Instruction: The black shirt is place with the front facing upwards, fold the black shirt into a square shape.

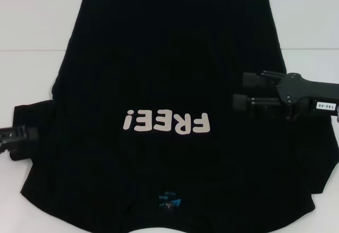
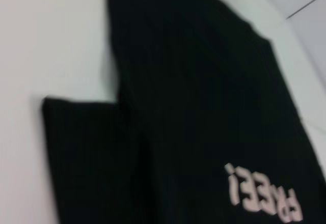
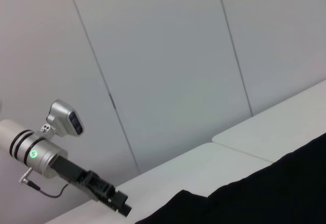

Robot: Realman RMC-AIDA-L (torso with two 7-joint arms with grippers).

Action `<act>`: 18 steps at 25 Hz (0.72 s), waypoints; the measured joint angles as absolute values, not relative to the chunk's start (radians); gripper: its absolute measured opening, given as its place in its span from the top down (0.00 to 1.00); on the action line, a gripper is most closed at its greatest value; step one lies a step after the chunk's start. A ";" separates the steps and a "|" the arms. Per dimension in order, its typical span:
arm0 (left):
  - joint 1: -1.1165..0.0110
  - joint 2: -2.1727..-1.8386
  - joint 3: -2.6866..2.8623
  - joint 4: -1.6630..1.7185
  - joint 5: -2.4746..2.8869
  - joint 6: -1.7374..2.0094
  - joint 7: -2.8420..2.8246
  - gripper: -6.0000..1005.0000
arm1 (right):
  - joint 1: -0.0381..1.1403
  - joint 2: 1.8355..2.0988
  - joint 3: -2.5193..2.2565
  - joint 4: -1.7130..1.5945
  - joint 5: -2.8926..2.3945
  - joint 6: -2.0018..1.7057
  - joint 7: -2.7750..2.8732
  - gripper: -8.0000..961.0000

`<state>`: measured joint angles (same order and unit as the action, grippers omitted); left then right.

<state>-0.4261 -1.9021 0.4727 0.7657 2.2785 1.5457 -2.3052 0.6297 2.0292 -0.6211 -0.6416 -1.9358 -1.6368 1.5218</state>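
The black shirt (image 1: 159, 58) lies spread flat on the white table (image 1: 32, 32), front up. Its pale "FREE!" lettering (image 1: 167, 123) reads upside down and its blue neck label (image 1: 168, 201) is near the front edge. My right gripper (image 1: 244, 91) hovers over the shirt's right side, pointing left, fingers apart and empty. My left gripper (image 1: 21, 136) is at the left edge, by the left sleeve (image 1: 37, 111), mostly out of frame. The left wrist view shows the shirt (image 2: 193, 107) with its sleeve (image 2: 86, 152). The right wrist view shows the shirt's edge (image 3: 265, 193) and the left gripper (image 3: 119, 206) far off.
The white table extends bare to the left and right of the shirt (image 1: 312, 26). A seam between table tops runs under the shirt (image 3: 239, 150). A pale panelled wall (image 3: 168, 56) stands beyond the table.
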 joint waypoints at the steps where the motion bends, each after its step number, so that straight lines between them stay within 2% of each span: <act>1: -0.430 -1.899 0.472 0.768 2.297 1.550 -2.318 0.13 | 0.630 2.029 -0.618 -0.642 -1.936 -1.638 1.522 0.03; 7: -0.476 -1.884 0.476 0.767 2.434 1.566 -2.372 0.13 | 0.631 2.024 -0.606 -0.644 -1.936 -1.640 1.522 0.03; 18: -0.544 -1.880 0.486 0.713 2.549 1.521 -2.381 0.13 | 0.626 2.021 -0.582 -0.644 -1.936 -1.638 1.516 0.03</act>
<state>-0.5442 -1.8798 0.4857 0.7132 2.5489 1.5215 -2.3809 0.6264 2.0211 -0.5820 -0.6445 -1.9359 -1.6385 1.5164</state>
